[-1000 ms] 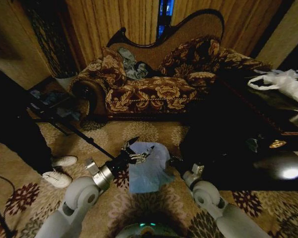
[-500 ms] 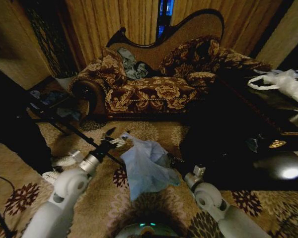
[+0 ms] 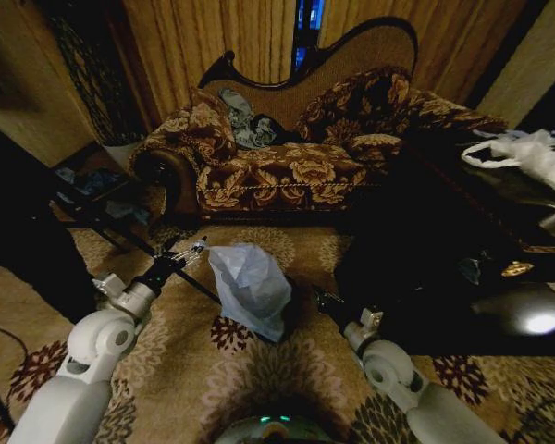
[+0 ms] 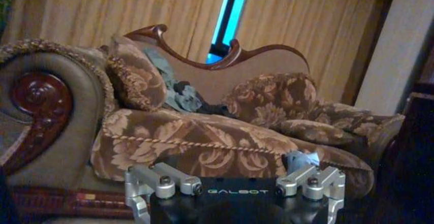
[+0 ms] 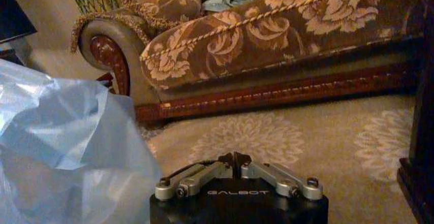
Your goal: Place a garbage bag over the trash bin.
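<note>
The garbage bag (image 3: 251,285) hangs in a crumpled, pale blue bunch above the patterned carpet (image 3: 166,361), directly in front of the robot. The trash bin (image 3: 301,301) sits on the carpet just behind the bag's lower right edge, dark and mostly hidden by it, so what is inside it cannot be told.

The left gripper (image 3: 192,250) is raised to the left of the bag, near its upper corner. In the left wrist view its fingers (image 4: 308,181) are spread wide apart with a scrap of pale film beside 1 of them; whether they grip that scrap is unclear. The right gripper (image 5: 234,159) sits low, right of the bag, its tips pressed together and empty, the blue film just beside it.

Beyond the carpet stands a floral sofa (image 3: 277,166) with a grey-blue garment (image 3: 245,120) on its cushions. To the right, a dark glossy surface (image 3: 499,250) carries a white plastic bag (image 3: 532,153). Gold curtains (image 3: 222,37) cover the far wall.
</note>
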You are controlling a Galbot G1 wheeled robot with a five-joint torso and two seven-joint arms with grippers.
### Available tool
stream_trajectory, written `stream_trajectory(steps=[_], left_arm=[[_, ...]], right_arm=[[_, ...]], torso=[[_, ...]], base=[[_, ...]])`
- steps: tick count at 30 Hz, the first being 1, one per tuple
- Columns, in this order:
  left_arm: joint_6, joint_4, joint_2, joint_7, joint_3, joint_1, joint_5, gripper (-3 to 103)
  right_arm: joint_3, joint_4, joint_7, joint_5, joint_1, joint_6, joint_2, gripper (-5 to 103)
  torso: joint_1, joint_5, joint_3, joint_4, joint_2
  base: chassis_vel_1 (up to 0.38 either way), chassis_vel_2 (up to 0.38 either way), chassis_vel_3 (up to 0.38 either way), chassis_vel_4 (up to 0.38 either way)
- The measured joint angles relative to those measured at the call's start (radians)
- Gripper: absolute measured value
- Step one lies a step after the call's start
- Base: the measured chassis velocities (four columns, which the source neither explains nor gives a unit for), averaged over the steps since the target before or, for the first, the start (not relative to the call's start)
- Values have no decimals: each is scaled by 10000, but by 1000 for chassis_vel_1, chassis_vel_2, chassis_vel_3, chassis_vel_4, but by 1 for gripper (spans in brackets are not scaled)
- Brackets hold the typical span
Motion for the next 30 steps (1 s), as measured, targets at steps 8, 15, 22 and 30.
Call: stream_trajectory(steps=[8,15,22,30], left_arm=[[545,-564,-186,-610,706,-163,116,100],[1833,-1310,-422,-3331,1673,-456,-1032,100],[3142,-1824,-508,-4904,2028,-234,-1657,100],[4161,-2053,-667,-5651,2188,129,-1841,100]], right_arm=[[193,100,-104,-178,-374,51,134,0],[320,191,-171,-277,-616,114,138,0],[303,179,-223,-278,-545,131,138,0],[245,104,-279,-246,-444,163,129,0]], torso=[[0,2,0,0,0],[0,2,0,-1,0],[0,3,0,-2,0],[0,1,0,0,0]], base=[[0,0,0,0],[0,0,0,0],[0,0,0,0],[0,0,0,0]])
